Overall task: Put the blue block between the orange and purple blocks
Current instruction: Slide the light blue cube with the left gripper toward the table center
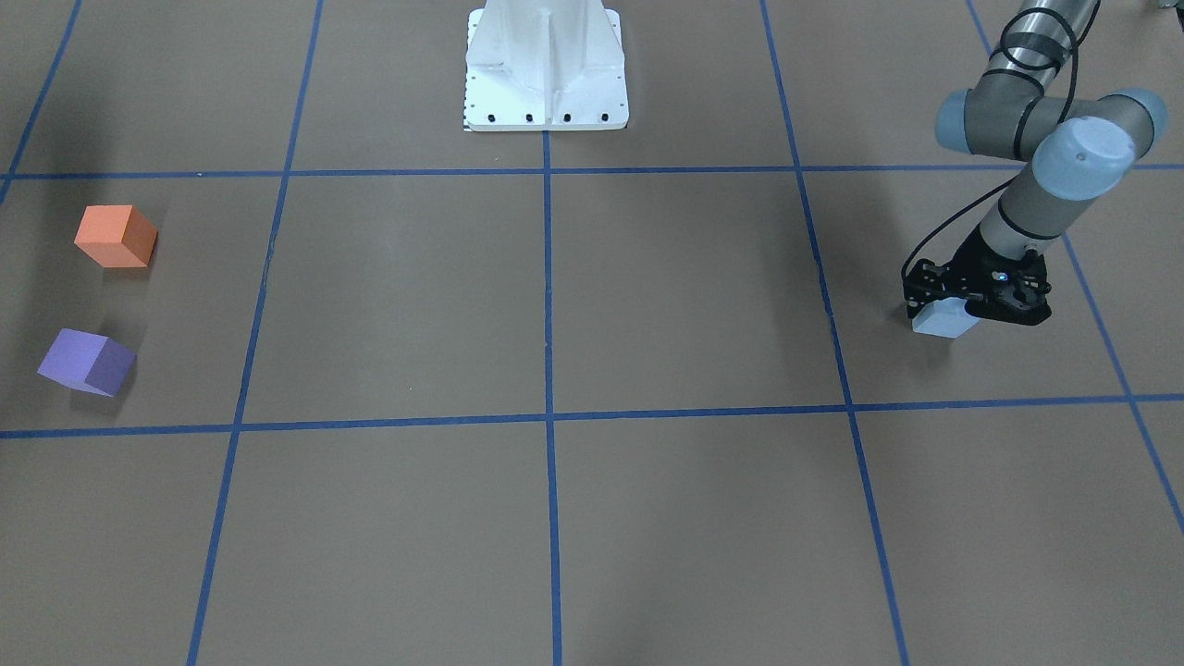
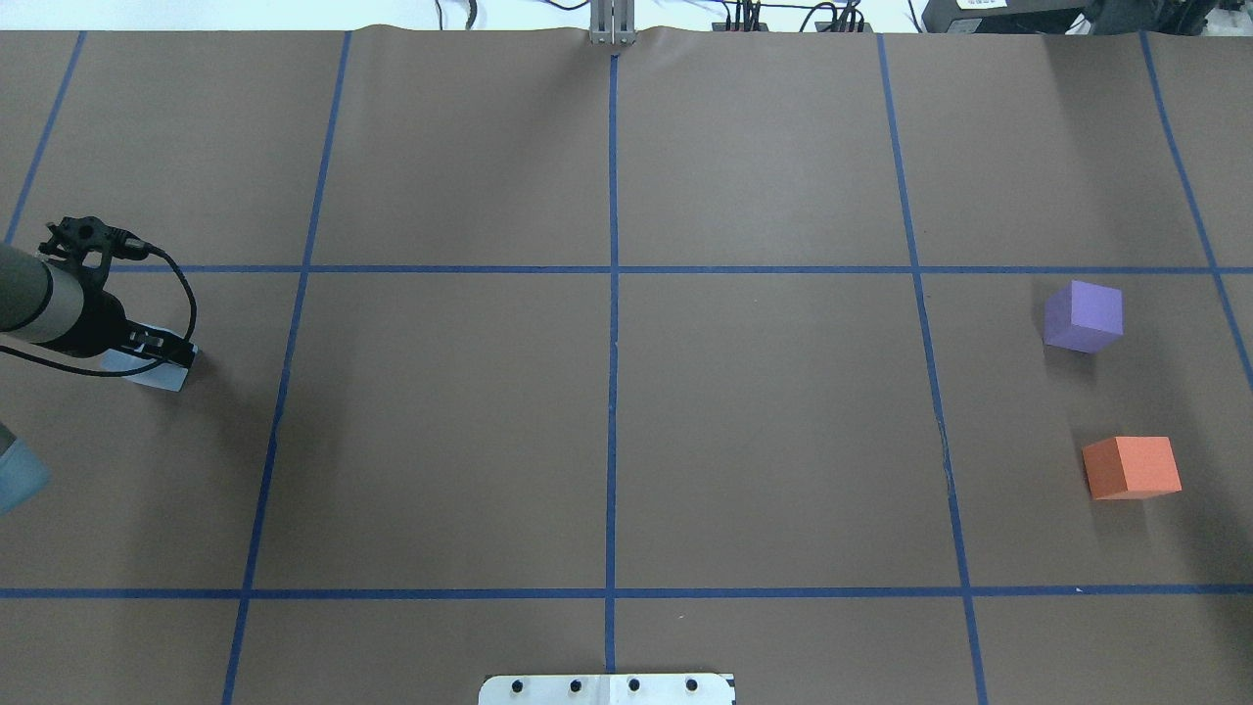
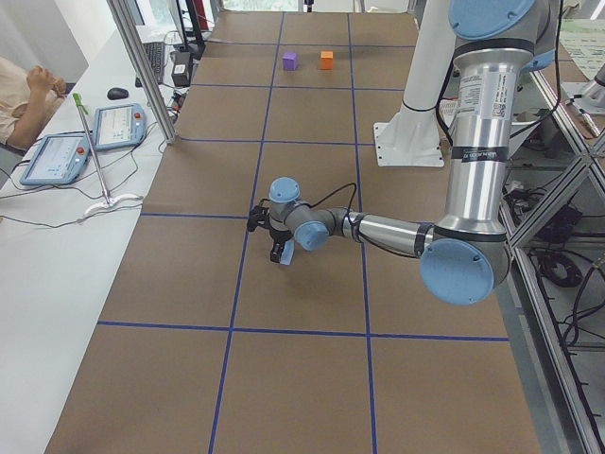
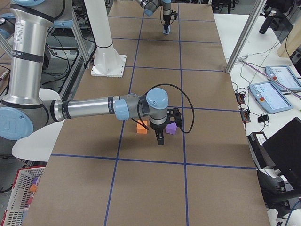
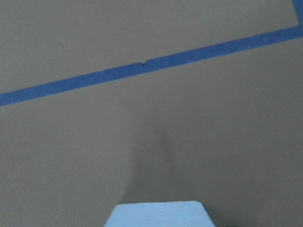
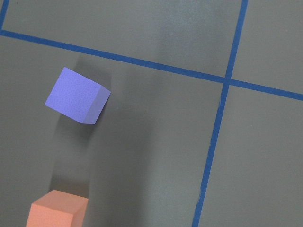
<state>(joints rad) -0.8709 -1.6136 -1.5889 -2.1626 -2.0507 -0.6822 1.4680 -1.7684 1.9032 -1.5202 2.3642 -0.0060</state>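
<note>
The light blue block sits low at the table's left end, also in the overhead view. My left gripper reaches down over it with a finger on each side and is only starting to close on it. The left wrist view shows only the block's top. The orange block and the purple block stand apart at the right end. My right gripper hovers over them and shows only in the exterior right view, so I cannot tell if it is open. Its wrist camera sees the purple block and the orange block.
The robot's white base stands at the table's near middle edge. Blue tape lines divide the brown table into squares. A gap about one block wide lies between the orange and purple blocks. Operators' tablets lie beyond the table's far side.
</note>
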